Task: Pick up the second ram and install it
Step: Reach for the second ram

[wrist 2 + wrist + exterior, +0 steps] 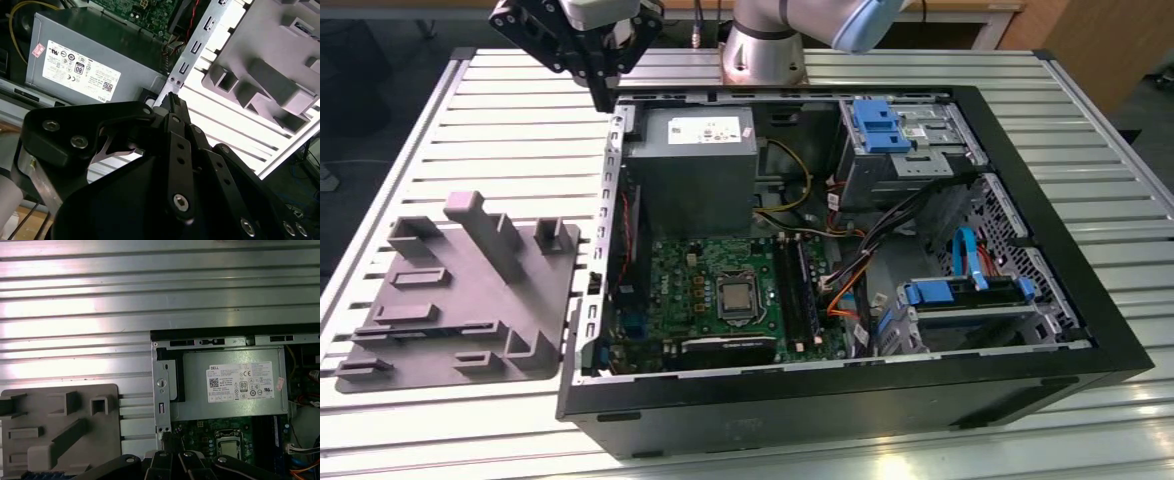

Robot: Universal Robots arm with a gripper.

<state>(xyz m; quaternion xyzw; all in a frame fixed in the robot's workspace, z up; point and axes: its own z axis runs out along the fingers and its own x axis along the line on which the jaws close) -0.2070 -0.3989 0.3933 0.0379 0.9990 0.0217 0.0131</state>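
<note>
Gripper (pixel 603 98) with fingers drawn tight together, tips meeting, nothing seen between them. Hanging above the back corner of the open computer case (pixel 854 412), just beside the gray power supply (pixel 687 165), at the edge of the slatted table (pixel 494 130). Well apart, toward the exterior view's left, the gray fixture (pixel 467 290); in one of its low slots, a dark bluish strip, seemingly the second ram (pixel 427 331). Inside the case, black memory sockets (pixel 794 290).
</note>
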